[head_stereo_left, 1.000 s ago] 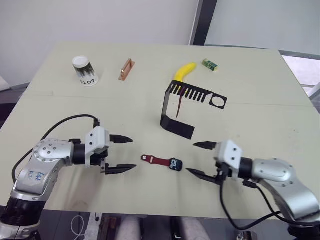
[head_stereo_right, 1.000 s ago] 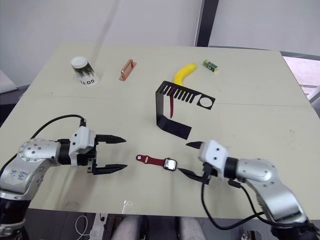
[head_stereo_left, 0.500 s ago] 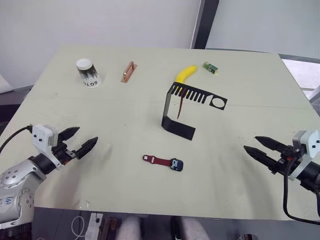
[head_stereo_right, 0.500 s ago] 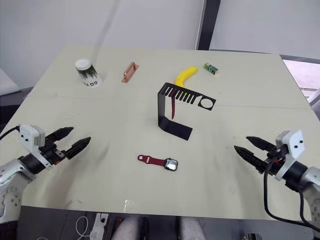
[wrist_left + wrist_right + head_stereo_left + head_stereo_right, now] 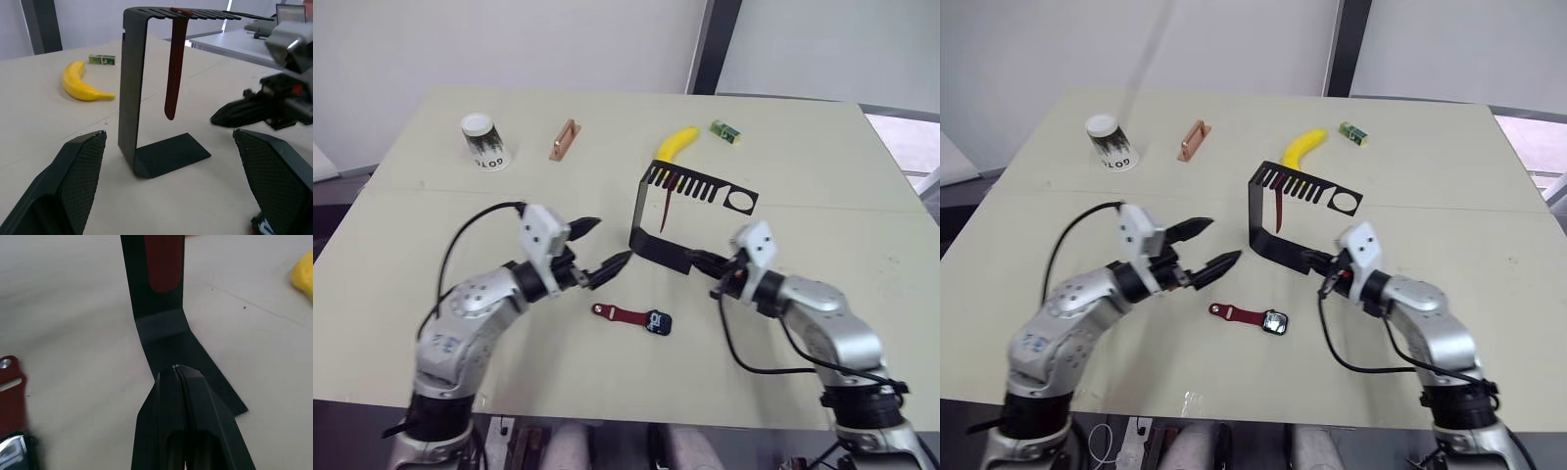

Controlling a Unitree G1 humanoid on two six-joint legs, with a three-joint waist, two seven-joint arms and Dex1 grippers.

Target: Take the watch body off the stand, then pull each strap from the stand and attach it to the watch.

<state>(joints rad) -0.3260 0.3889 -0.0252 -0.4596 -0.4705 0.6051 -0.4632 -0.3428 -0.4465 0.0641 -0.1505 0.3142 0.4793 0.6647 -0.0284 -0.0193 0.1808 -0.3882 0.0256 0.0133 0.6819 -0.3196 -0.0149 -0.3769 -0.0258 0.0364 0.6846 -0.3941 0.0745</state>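
A maroon strap (image 5: 172, 68) hangs from the comb-slotted top of the black stand (image 5: 651, 211) at mid-table, its lower end free above the stand's foot. The watch body (image 5: 658, 322) lies flat on the table (image 5: 803, 166) in front of the stand, a second strap (image 5: 622, 313) already joined to one side of it.

The left gripper (image 5: 599, 250) hovers just beside the stand's upright, its two fingers spread wide and empty. The right gripper (image 5: 701, 262) has its fingers pressed together with nothing between them, the tips at the foot of the stand, hovering above it.

The hanging strap looks light, soft and bendy, likely to swing or buckle if nudged, so it is probably best pinched near its upper end, close to the slot, and drawn out along the comb. The stand is thin sheet metal and looks easy to tip or drag. The watch with its one strap is small and light and would likely skid if pushed rather than pinched by its sides.

A banana (image 5: 674, 144), a paper cup (image 5: 482, 143), a copper bar (image 5: 562, 138) and a green block (image 5: 724, 129) sit well apart at the far side.
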